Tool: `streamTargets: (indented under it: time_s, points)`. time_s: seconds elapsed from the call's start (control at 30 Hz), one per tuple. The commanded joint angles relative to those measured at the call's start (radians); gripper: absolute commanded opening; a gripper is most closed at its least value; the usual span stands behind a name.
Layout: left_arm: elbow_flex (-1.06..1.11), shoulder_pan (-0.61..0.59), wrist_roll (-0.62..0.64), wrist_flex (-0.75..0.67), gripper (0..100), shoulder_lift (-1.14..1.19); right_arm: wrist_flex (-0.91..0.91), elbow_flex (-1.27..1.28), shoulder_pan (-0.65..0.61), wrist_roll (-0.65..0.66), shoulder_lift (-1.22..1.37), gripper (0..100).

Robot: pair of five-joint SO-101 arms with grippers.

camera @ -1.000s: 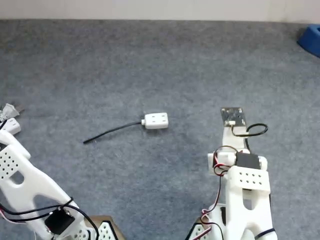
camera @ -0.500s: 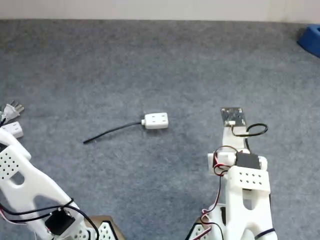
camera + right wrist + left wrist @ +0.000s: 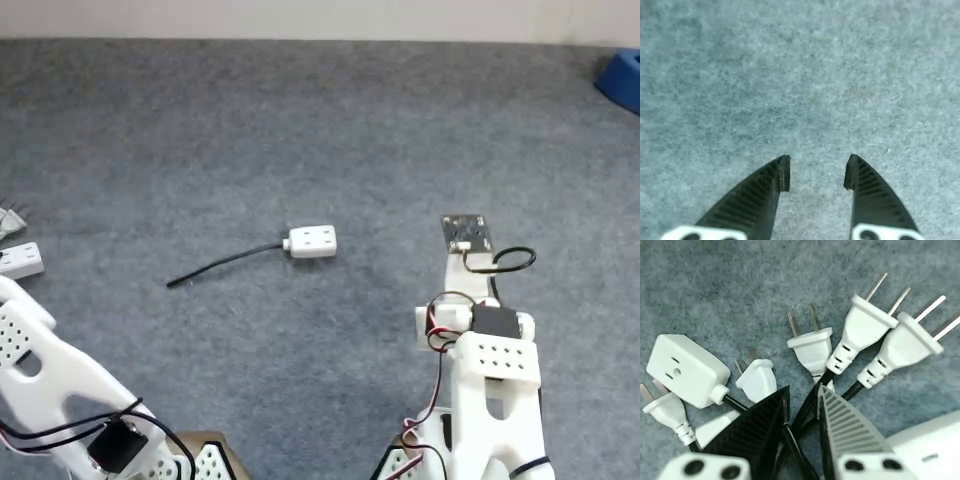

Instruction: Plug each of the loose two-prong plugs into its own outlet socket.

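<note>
Left pincer (image 3: 803,391): clamped on black plug cords (image 3: 805,407).
Right pincer (image 3: 817,172): tips apart, over grey bench (image 3: 790,75).

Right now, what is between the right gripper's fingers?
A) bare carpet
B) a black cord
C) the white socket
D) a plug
A: in the right wrist view the right gripper stands open, and the gap between its fingers holds nothing but grey carpet.
</note>
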Motion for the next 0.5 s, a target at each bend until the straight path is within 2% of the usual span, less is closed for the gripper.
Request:
streamTargets:
  time_s: [0.0,0.1,0.27,0.47]
  points:
    - [-0.005,0.019,-0.006,0.157,10,0.012,0.010,-0.002,-0.004,0.009,-0.022,18.9]
    - [0.008,0.085,-0.006,0.245,10,0.025,0.010,-0.002,-0.004,0.009,-0.022,18.9]
    - [0.019,0.145,-0.008,0.255,10,0.094,0.010,-0.002,-0.004,0.009,-0.022,18.9]
    - [-0.050,0.150,-0.009,0.255,0,0.133,0.010,-0.002,-0.004,0.009,-0.022,18.9]
